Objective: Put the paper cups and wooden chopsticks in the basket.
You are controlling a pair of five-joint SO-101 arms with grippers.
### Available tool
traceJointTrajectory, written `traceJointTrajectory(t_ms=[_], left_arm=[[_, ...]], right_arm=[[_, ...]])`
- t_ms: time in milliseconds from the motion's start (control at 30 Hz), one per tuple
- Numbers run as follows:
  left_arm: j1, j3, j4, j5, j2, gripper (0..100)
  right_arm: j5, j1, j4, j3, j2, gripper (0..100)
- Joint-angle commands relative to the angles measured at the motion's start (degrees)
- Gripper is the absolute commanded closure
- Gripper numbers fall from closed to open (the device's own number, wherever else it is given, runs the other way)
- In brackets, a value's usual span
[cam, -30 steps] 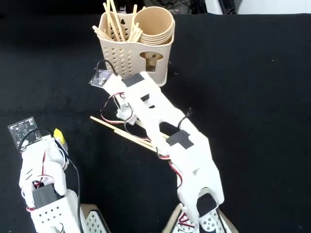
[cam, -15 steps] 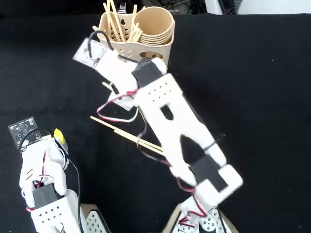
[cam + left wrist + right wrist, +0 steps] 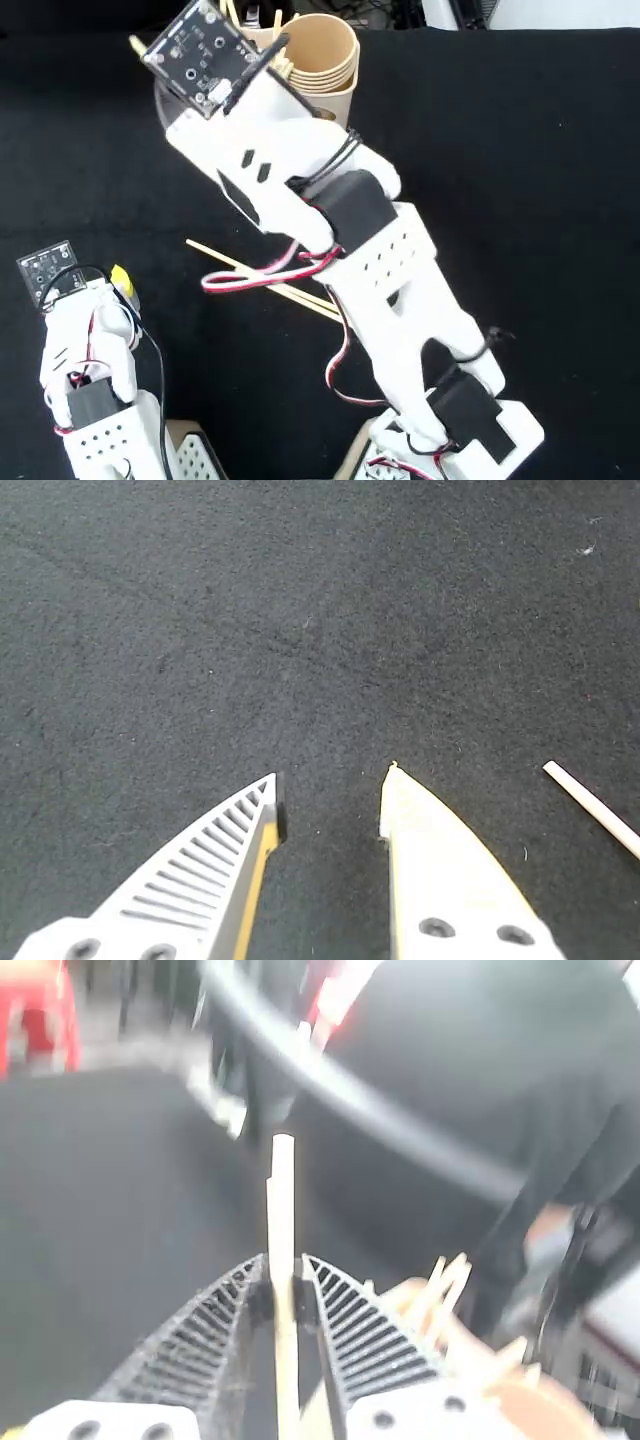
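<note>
Loose chopsticks (image 3: pixel 228 261): flat on the black tabletop (image 3: pixel 520 200), slanting across the middle between the two arms, well short of the basket (image 3: pixel 343 100). We enter the rest from left to right.

Left tool (image 3: pixel 333 780): low at the left, close to its own base, jaws apart with bare tabletop between them, gripping nothing. Its wrist view adds what the high view cannot settle: the end of one loose chopstick lies near the tool's pale finger (image 3: pixel 430 870), not touching it.

Right arm (image 3: pixel 400 290): reared up over the middle, hiding most of the basket in the high view.

Right tool (image 3: pixel 285 1265): we find it in the right wrist view, jaws closed onto the held chopstick (image 3: pixel 282 1200), which stands out well past the fingertips. The same view, though blurred, shows the basket's rim and stick ends close beyond the tool.

Basket: at the far edge of the tabletop. Basket chopsticks (image 3: pixel 231 12) stand at its left side. Paper cups (image 3: pixel 325 50), nested in one stack, sit at its right side.
</note>
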Motion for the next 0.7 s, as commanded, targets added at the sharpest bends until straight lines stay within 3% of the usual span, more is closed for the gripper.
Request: traceJointTrajectory(t_ms=[0, 167, 300, 667], left_arm=[[0.57, 0.75, 0.00, -0.35, -0.70, 82], [0.57, 0.75, 0.00, -0.35, -0.70, 82], [2.95, 0.75, 0.26, -0.53, -0.62, 82], [3.12, 0.75, 0.26, -0.53, -0.53, 82]], right_arm=[[-0.18, 0.97, -18.20, 3.65, -2.24, 98.5], [-0.18, 2.11, -38.15, 12.26, -2.15, 98.5], [-0.26, 5.98, -47.12, 13.23, 1.36, 98.6], [-0.53, 9.23, -48.53, 4.53, 14.64, 98.6]])
